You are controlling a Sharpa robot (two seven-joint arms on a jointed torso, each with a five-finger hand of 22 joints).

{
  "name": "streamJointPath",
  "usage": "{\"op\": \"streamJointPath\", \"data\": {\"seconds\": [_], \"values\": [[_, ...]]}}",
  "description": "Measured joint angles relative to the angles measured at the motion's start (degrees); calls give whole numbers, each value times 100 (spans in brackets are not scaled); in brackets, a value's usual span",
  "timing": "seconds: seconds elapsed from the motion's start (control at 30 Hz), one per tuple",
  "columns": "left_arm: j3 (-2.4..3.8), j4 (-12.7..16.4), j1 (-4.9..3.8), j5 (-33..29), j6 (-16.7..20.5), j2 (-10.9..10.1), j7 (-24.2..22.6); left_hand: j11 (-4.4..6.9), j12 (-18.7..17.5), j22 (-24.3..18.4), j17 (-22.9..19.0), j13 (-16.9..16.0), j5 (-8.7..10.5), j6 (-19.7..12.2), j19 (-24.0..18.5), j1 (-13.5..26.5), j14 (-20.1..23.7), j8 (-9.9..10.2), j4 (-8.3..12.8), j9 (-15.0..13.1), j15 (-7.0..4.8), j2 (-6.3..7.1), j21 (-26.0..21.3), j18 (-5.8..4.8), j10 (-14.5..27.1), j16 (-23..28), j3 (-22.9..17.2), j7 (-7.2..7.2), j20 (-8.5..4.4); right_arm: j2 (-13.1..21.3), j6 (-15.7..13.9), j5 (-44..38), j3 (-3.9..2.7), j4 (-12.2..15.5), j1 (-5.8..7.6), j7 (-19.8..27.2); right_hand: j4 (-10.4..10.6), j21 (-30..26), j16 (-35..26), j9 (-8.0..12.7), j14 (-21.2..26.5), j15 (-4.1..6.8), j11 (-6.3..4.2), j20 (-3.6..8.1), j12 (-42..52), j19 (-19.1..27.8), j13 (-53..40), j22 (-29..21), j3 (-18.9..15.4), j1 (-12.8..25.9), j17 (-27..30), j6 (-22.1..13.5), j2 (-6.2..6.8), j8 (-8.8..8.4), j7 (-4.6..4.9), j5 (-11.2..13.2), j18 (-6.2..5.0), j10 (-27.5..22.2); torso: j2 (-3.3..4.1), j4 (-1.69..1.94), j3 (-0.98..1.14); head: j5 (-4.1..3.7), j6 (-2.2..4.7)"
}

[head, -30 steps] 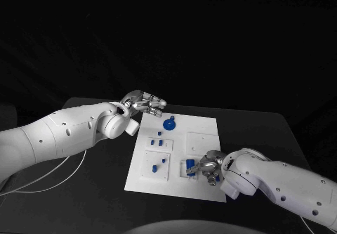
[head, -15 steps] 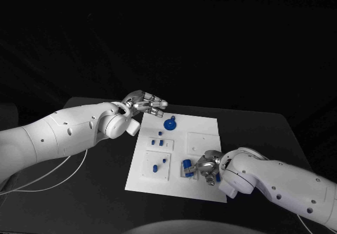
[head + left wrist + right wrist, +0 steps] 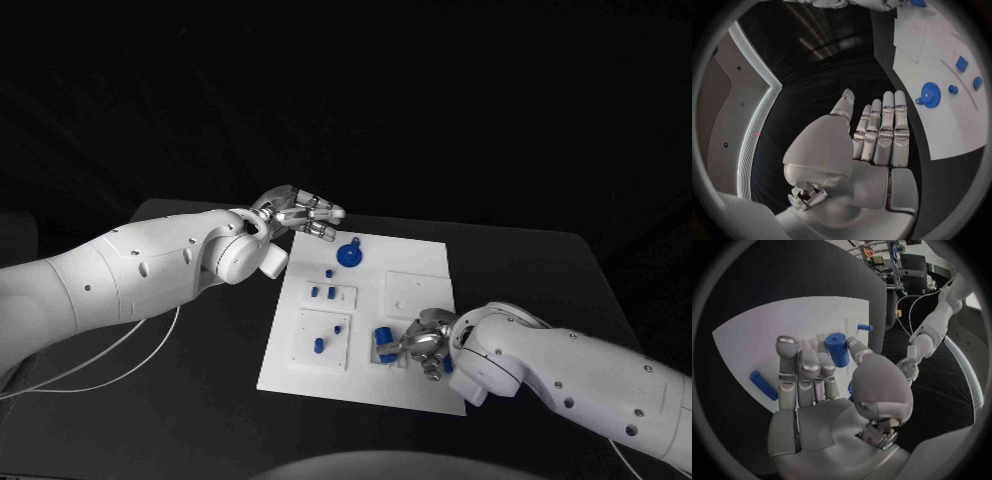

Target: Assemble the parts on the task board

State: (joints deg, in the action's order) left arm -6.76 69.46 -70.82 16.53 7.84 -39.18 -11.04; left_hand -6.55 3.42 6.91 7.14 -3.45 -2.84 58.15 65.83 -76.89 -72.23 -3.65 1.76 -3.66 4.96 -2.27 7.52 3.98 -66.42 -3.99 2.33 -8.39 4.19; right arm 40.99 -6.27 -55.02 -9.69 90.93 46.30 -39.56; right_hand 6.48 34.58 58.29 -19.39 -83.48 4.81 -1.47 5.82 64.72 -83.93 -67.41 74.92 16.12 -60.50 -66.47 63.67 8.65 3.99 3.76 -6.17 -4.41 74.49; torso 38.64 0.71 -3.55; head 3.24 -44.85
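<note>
Task board (image 3: pixel 411 300) lies in the middle of the black tabletop (image 3: pixel 562 270). Several blue parts already sit on it: a round gear (image 3: pixel 348 255) toward 12 o'clock and small pegs (image 3: pixel 329 293) near the centre. At about 5 o'clock the right hand (image 3: pixel 428 345) pinches a blue cylinder (image 3: pixel 838 350) in its fingers; another blue peg (image 3: pixel 763 385) lies loose, so work remains. The left hand (image 3: pixel 300 213) hovers at 11 o'clock, fingers straight, holding nothing. I can read no writing.

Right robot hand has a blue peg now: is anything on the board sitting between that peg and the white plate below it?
Nothing visible does. The right robot hand pinches the blue cylinder over a white tray on the task board; another blue peg lies off to one side of the fingers, and a small blue piece sits near the board's edge, apart from it.
</note>
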Motion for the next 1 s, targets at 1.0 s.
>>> {"op": "streamJointPath", "data": {"seconds": [1.0], "values": [[0,-16,0,0,-7,-19,20,-21,0,-1,-1,0,0,-33,-20,0,18,0,-15,0,18,0,0,0,21,0,15,0,21,54,-2,-223,28,124,-22,129,-390,3,-45,-337,-7,3,-30,33,1,-10,16,0,-724,-759,-11,281,-71,-33,-99,-138,1,20,4,-9,9,26,-20]]}}
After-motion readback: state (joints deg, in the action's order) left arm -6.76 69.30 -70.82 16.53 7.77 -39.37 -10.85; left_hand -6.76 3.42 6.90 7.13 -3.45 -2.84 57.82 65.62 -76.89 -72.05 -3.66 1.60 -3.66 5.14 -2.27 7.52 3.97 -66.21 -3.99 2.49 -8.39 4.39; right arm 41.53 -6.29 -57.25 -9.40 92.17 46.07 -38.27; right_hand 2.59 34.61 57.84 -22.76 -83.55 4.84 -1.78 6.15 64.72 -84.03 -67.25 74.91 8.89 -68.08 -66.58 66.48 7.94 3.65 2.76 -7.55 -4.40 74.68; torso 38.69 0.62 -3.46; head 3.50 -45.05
